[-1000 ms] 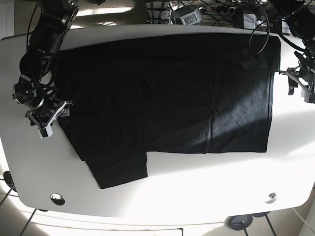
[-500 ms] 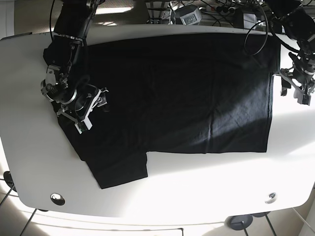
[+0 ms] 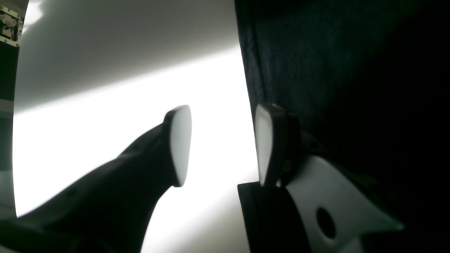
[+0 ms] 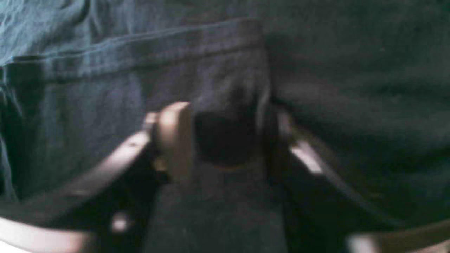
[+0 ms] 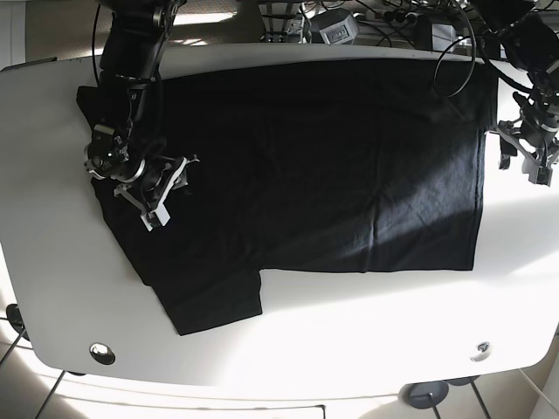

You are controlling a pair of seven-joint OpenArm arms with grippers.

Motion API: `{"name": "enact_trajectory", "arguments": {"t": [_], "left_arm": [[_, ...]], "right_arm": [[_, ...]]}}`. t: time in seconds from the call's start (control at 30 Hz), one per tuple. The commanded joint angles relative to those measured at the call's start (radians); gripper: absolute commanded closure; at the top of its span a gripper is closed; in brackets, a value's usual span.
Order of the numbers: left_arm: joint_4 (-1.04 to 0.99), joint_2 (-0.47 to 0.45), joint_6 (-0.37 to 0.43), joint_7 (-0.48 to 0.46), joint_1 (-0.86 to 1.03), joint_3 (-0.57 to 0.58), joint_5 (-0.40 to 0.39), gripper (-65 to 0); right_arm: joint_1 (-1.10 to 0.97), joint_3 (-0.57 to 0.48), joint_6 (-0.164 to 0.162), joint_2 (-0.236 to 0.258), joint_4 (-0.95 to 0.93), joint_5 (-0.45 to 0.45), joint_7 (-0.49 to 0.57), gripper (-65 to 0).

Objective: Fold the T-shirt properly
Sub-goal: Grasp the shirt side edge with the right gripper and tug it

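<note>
White desk [image 5: 52, 288], cables and gear along its far edge. In the base view we see the black T-shirt [image 5: 306, 175] spread nearly flat across the desk, one sleeve sticking out toward the near edge, hem side by the left arm. The far side is already folded over, its sleeve on top, so we judge the task started; the other folds are left to do. Right gripper [image 5: 155, 194] sits over the shirt near the shoulder/sleeve end; left gripper [image 5: 528, 157] hangs just off the shirt's other edge, over bare desk.

Left wrist view: the left gripper [image 3: 221, 144] is partly open, nothing between its pads, bright desk showing through the gap. One finger sits right at the shirt's edge, the other over the bare desk. Not grasping yet.

Right wrist view: blurry. The right gripper [image 4: 225, 137] is down on the fabric with a dark bunch of cloth between the fingers, just below a stitched seam. We read it as closing on the T-shirt, not yet pinching it, though the blur makes that unsure.
</note>
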Motion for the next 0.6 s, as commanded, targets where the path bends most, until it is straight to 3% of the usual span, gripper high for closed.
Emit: {"name": "enact_trajectory", "arguments": {"t": [0.03, 0.23, 0.4, 0.6], "left_arm": [[0.016, -0.021, 0.002, -0.022, -0.008, -0.005, -0.012, -26.9], [0.016, -0.021, 0.002, -0.022, -0.008, -0.003, -0.012, -26.9], [0.014, -0.021, 0.002, -0.022, -0.008, -0.003, -0.012, -26.9], [0.014, -0.021, 0.002, -0.022, -0.008, -0.005, -0.01, -26.9]], "right_arm": [[0.021, 0.001, 0.001, 0.007, 0.015, 0.012, 0.02, -17.3], [0.019, 0.002, 0.001, 0.007, 0.014, 0.012, 0.02, -1.9], [0.016, 0.008, 0.001, 0.007, 0.055, 0.012, 0.02, -1.7], [-0.011, 0.018, 0.001, 0.014, 0.267, 0.008, -0.023, -1.6]]}}
